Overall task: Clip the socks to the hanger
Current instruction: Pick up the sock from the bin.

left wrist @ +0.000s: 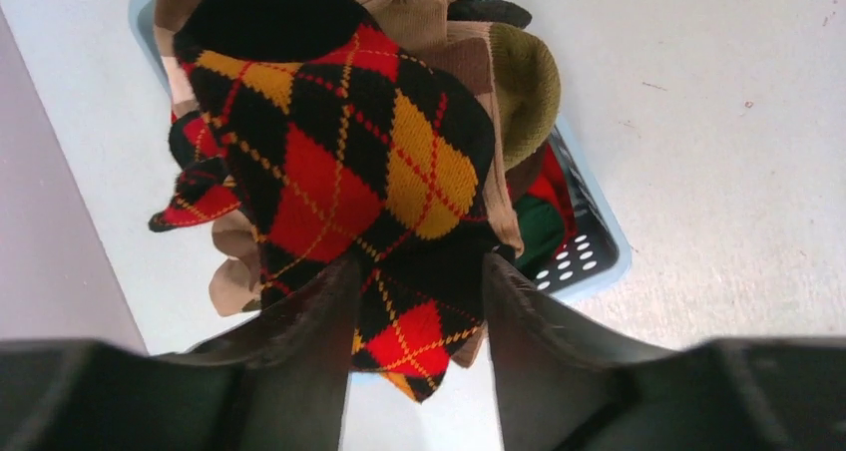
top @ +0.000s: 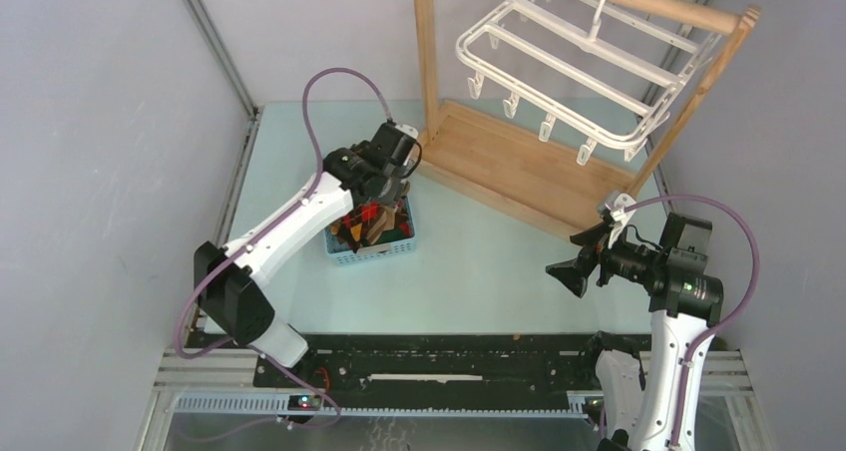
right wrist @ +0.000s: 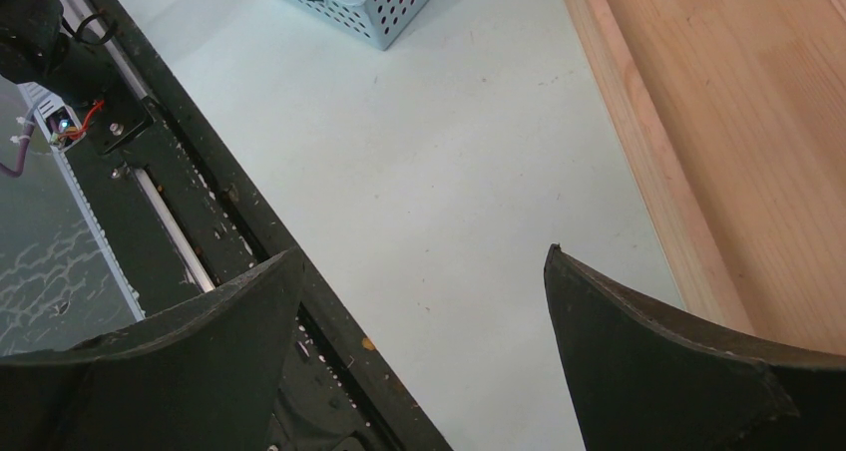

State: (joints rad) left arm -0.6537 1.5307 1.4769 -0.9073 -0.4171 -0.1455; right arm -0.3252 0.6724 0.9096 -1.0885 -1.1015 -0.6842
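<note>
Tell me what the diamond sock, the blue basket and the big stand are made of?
The diamond sock looks like soft knitted fabric: tiny stitch rows show. The blue basket looks like smooth moulded plastic, with neat round holes. The big stand seems to be pale unpainted wood, with grain lines showing.

Pale blue-green table, seen from above. A small blue plastic basket with perforated sides sits on it, left of centre. Beyond the basket and to its right, the flat tan base board of a wooden stand lies on the table at a slant. The board's nearest corner is close to the basket's far right corner, but the two do not touch. To the right of the basket, the tabletop shows a few small dark specks. On the near side of the basket, a black rail runs along the table's near edge.
</note>
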